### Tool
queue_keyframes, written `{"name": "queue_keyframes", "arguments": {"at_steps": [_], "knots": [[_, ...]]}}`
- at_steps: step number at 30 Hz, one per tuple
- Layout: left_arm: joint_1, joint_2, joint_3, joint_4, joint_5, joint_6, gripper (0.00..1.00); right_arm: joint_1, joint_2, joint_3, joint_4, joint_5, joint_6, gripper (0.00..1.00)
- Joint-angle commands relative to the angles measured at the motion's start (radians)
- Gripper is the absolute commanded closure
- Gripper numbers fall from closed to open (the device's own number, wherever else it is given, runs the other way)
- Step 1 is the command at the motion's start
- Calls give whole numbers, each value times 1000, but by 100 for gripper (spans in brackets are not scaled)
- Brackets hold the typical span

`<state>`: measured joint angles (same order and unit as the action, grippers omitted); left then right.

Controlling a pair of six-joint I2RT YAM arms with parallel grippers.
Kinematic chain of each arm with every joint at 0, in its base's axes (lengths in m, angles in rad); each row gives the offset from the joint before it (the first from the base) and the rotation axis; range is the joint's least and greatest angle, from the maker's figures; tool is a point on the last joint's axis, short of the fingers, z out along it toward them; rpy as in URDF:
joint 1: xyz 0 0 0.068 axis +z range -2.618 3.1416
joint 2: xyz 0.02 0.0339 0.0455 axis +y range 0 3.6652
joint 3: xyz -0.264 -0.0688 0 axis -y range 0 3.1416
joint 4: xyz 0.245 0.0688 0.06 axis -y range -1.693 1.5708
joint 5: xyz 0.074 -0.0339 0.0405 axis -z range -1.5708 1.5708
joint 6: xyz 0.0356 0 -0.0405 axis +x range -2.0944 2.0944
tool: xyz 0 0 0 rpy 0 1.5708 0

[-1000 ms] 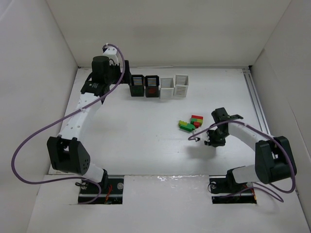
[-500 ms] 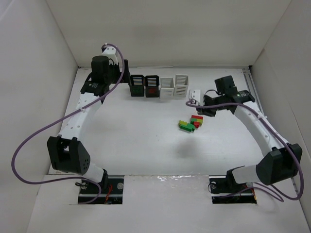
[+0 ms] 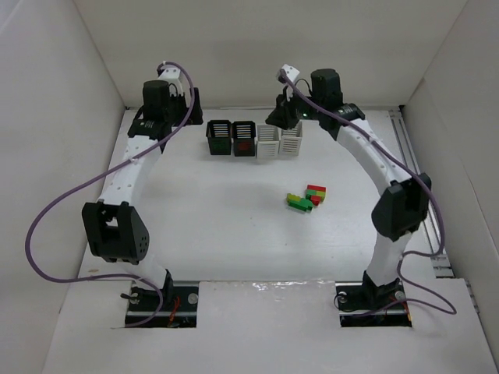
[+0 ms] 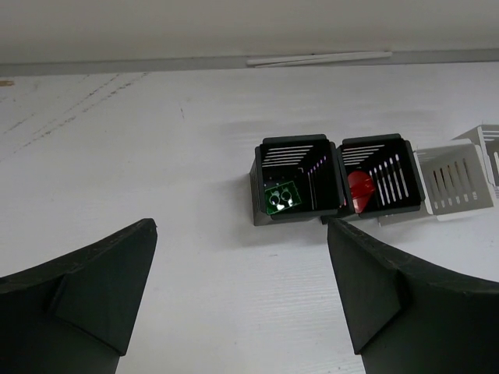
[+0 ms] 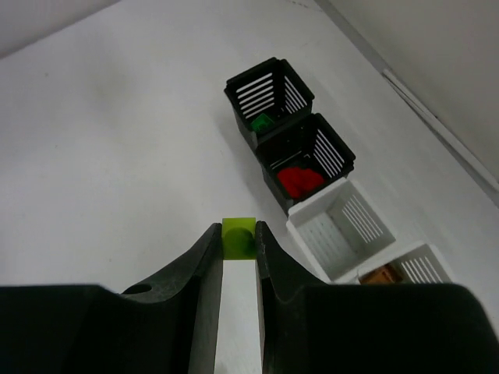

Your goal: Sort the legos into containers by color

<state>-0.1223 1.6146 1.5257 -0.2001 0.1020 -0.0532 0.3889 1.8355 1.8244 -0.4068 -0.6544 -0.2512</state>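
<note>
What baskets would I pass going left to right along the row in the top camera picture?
black basket with a green brick inside → second black basket with a red brick → white basket → second white basket

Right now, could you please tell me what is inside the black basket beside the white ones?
I see red lego, one brick or several, in that basket. Its walls cover part of the floor, so anything beneath or beside the red cannot be seen.

Two black baskets point(image 3: 220, 148), two white baskets point(image 3: 268, 150), two arms point(image 3: 129, 175), one heap of legos point(image 3: 306, 199)
</note>
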Motion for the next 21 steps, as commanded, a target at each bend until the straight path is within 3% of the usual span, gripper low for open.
{"name": "queue_keyframes", "arguments": {"at_steps": [1, 6, 21], "knots": [[9, -22, 42, 24, 2, -7, 11, -1, 79, 131, 112, 7, 171, 92], [18, -13, 53, 24, 11, -53, 10, -27, 249, 245, 112, 18, 196, 92], [18, -22, 14, 24, 16, -33, 10, -36, 340, 210, 149, 147, 138, 92]]}}
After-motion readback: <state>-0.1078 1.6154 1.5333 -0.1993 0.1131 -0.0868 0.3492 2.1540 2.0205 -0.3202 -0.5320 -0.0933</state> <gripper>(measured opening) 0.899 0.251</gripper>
